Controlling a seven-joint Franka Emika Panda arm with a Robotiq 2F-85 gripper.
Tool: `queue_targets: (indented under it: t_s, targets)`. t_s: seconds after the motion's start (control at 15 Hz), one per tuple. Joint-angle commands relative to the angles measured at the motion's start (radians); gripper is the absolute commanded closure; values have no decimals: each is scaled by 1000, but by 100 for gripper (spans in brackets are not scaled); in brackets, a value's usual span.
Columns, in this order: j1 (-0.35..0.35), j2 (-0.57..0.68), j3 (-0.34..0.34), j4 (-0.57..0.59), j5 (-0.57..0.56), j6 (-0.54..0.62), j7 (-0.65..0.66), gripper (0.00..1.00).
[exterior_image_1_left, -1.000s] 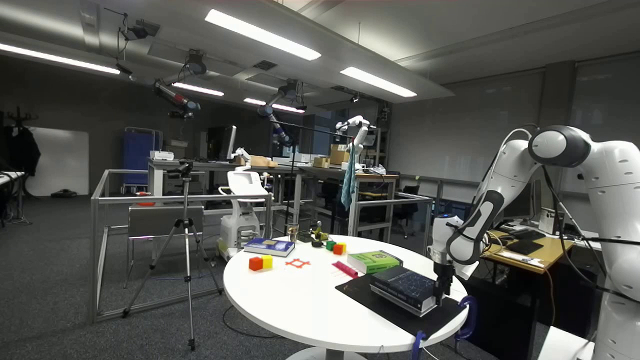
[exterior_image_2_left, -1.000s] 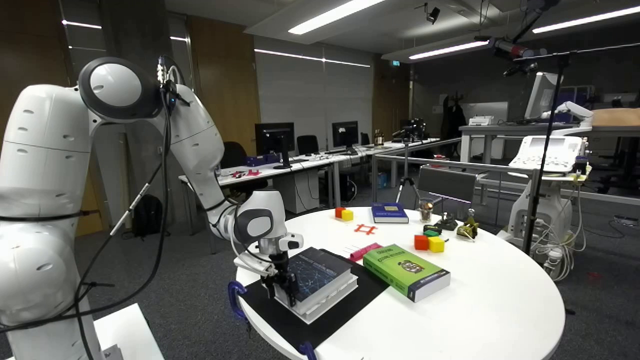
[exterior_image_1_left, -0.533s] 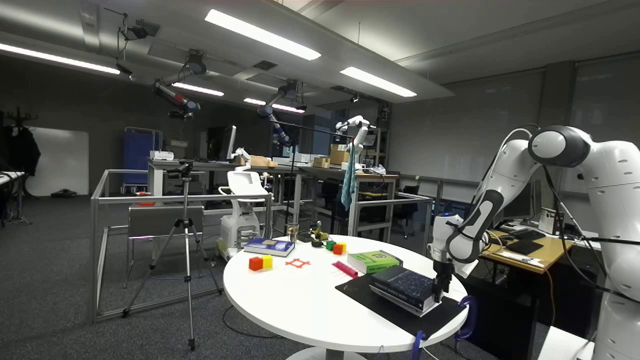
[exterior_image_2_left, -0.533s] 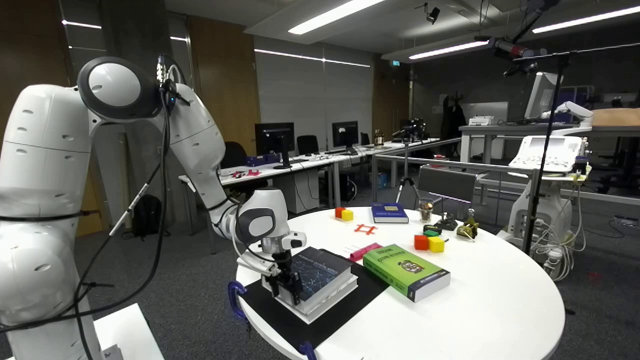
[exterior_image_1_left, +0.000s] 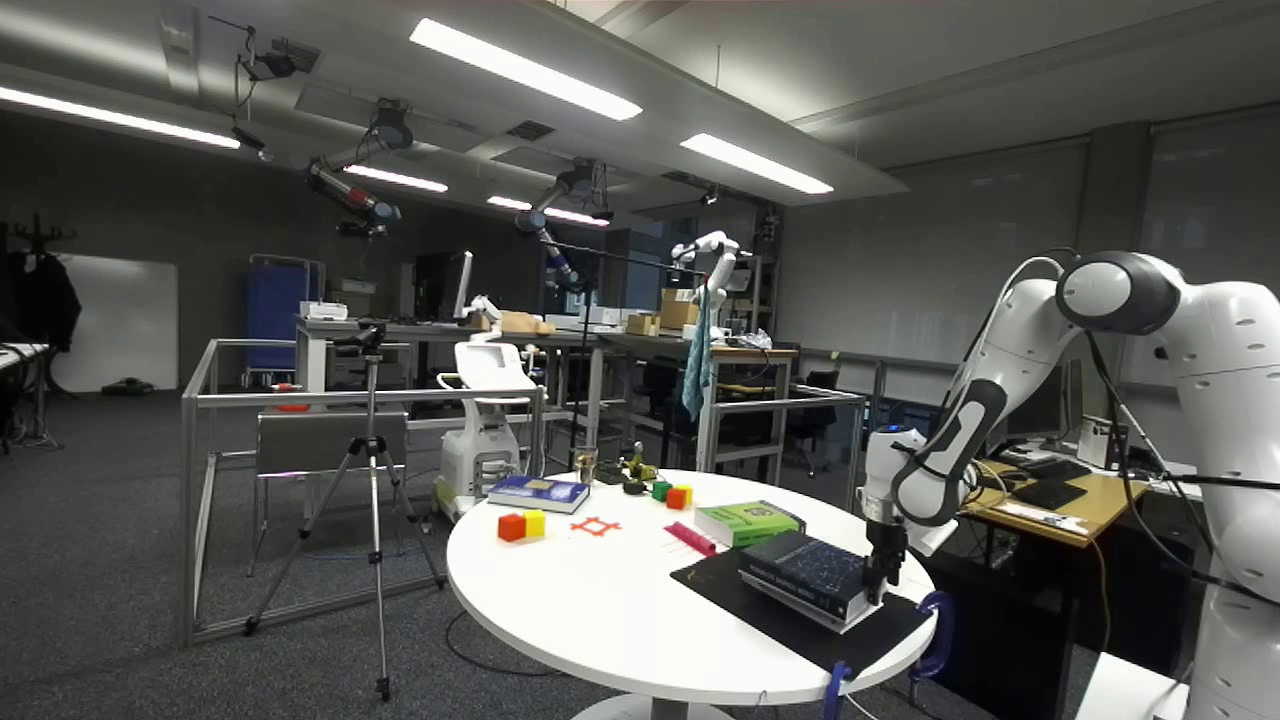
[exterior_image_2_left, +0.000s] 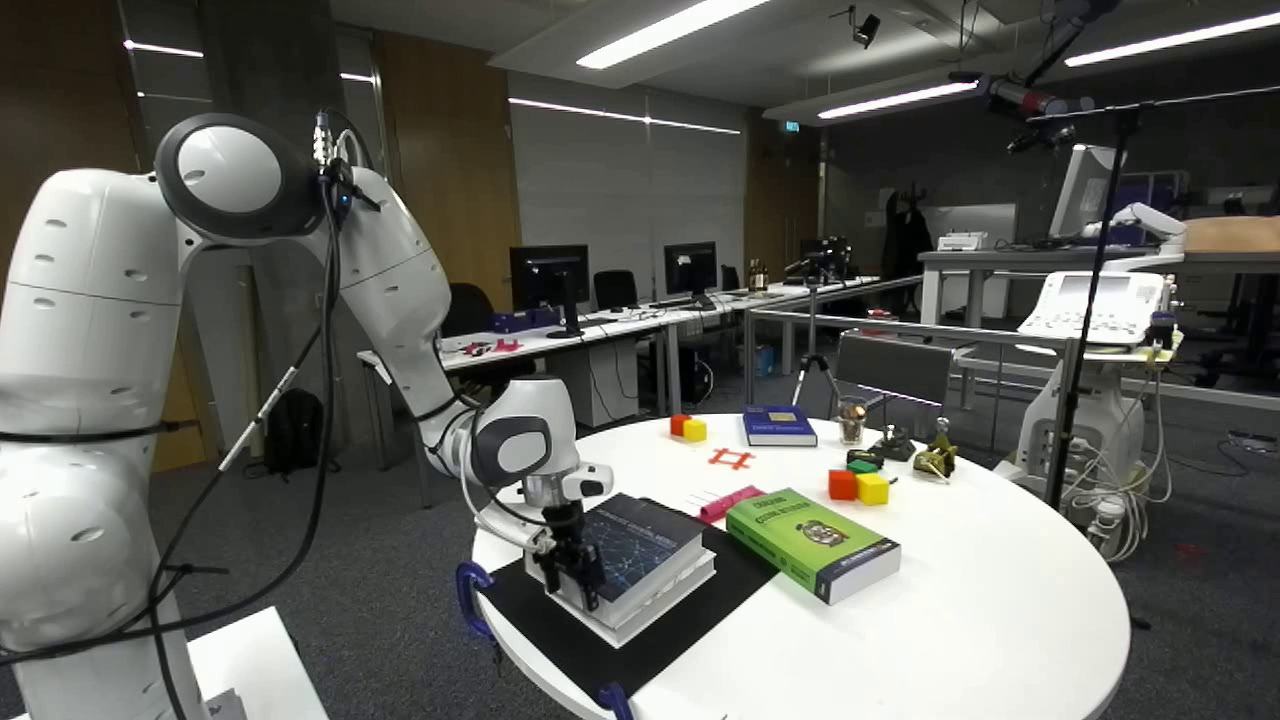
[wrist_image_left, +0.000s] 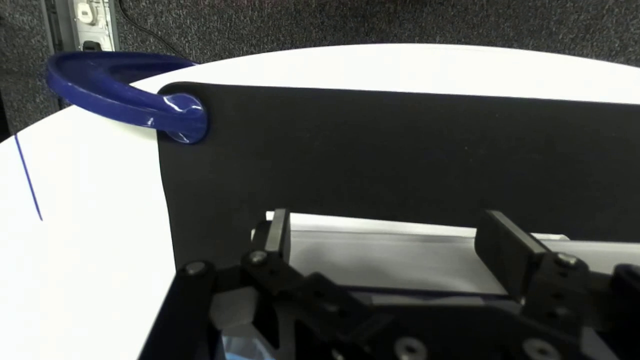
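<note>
- Black, hard-edged claw (wrist_image_left: 385, 225), its blunt flat fingers (wrist_image_left: 502, 252) spread well apart; pale page edges show in the gap.
- Thick dark book (exterior_image_2_left: 640, 545), directly at the claw: blue-black cover webbed with fine light lines, whitish paper sides, boxy shape (whether the fingers touch it cannot be told). A second pale layer (exterior_image_2_left: 665, 598) shows underneath.
- Matte black mat (wrist_image_left: 350, 160), thin and round-cornered, under both book and claw.
- Smooth white round table (exterior_image_2_left: 950, 620) beneath the mat.
- Glossy blue clamp (wrist_image_left: 125, 100), curved like a hook, on the mat's corner near the claw; another clamp (exterior_image_2_left: 464, 595) bites the table edge on the claw's other side.
- Across the dark book from the claw, with that book standing between: a thick green book (exterior_image_2_left: 800, 535) and, just beside it, a narrow pink piece (exterior_image_2_left: 730, 503).
- Farther from the claw: a red cube (exterior_image_2_left: 842, 485) beside a yellow cube (exterior_image_2_left: 873, 488), a blue book (exterior_image_2_left: 780, 427) lying flat, and a clear glass (exterior_image_2_left: 852, 423).
- Above the claw: a glossy, rounded white arm (exterior_image_2_left: 395, 290).
</note>
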Motion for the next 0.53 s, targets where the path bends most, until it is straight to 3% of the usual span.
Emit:
queue_targets:
  t_s: [0.0,0.47]
  targets:
    - [38,18,-41,24,-1,36,87,0]
    - [91,21,-90,27,-20,33,224,0]
